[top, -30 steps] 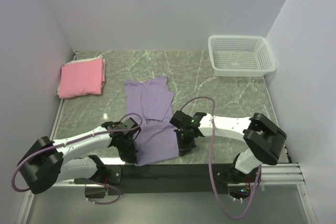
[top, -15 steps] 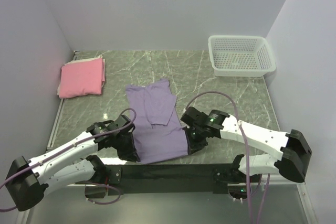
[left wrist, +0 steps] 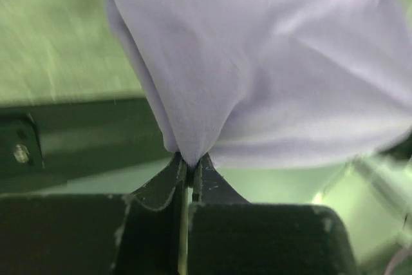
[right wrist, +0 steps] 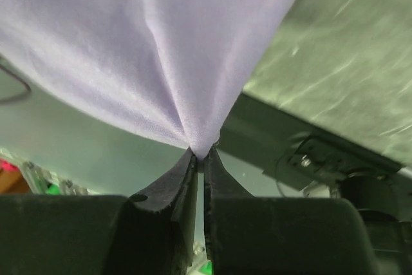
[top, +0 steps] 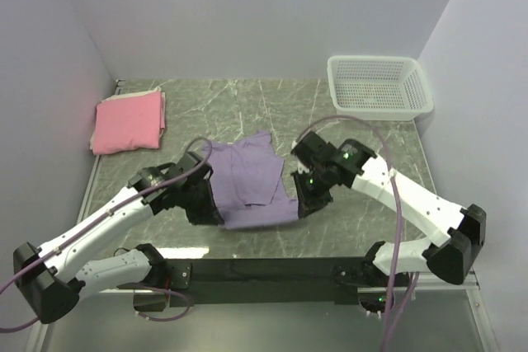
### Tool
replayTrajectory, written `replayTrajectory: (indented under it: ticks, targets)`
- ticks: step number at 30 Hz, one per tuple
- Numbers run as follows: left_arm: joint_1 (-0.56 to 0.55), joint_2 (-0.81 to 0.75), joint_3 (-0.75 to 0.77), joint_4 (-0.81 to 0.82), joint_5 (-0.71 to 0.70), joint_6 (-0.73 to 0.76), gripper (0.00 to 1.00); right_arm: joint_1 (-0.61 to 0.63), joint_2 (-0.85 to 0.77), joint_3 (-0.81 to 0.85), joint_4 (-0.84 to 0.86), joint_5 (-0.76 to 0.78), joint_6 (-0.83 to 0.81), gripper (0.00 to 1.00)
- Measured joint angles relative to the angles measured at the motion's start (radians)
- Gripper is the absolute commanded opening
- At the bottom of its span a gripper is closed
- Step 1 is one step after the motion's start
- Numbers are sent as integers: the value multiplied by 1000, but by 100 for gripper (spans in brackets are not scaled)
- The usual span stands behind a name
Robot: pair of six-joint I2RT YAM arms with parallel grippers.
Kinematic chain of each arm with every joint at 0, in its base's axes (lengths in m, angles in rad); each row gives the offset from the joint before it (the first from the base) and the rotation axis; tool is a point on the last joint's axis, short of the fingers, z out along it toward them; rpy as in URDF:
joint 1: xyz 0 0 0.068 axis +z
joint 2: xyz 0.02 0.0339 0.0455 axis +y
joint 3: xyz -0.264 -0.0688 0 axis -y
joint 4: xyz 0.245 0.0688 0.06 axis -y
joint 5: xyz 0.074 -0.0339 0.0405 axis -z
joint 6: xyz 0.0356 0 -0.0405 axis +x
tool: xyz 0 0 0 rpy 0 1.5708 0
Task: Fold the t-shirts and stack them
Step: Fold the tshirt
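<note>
The lavender t-shirt's near edge is lifted off the marble table, stretched between my two grippers near the table's middle. My left gripper is shut on its near left corner; in the left wrist view the cloth is pinched at the gripper tips. My right gripper is shut on the near right corner, and the right wrist view shows the fabric drawn to a point in that gripper. The pink t-shirt lies folded at the back left of the table.
A white mesh basket stands at the back right corner. The black mounting rail runs along the near edge. Grey walls close in the table on the left, back and right.
Both grippers have carried the lavender shirt's near edge up and away from the rail toward the table's middle, folding it over itself. Both arms have stretched forward.
</note>
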Motion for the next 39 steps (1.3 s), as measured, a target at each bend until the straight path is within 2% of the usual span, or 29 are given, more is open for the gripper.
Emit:
replayTrajectory:
  ticks: [7, 20, 29, 39]
  targets:
    - [164, 95, 58, 72, -207, 16, 1, -93, 215, 249, -8, 25, -126, 0]
    - [362, 268, 47, 299, -255, 142, 1, -194, 566, 562, 39, 25, -247, 0]
    - [426, 432, 121, 406, -231, 238, 1, -278, 671, 603, 84, -35, -260, 0]
    - [438, 577, 174, 480, -223, 296, 2, -336, 754, 603, 165, -71, -250, 0]
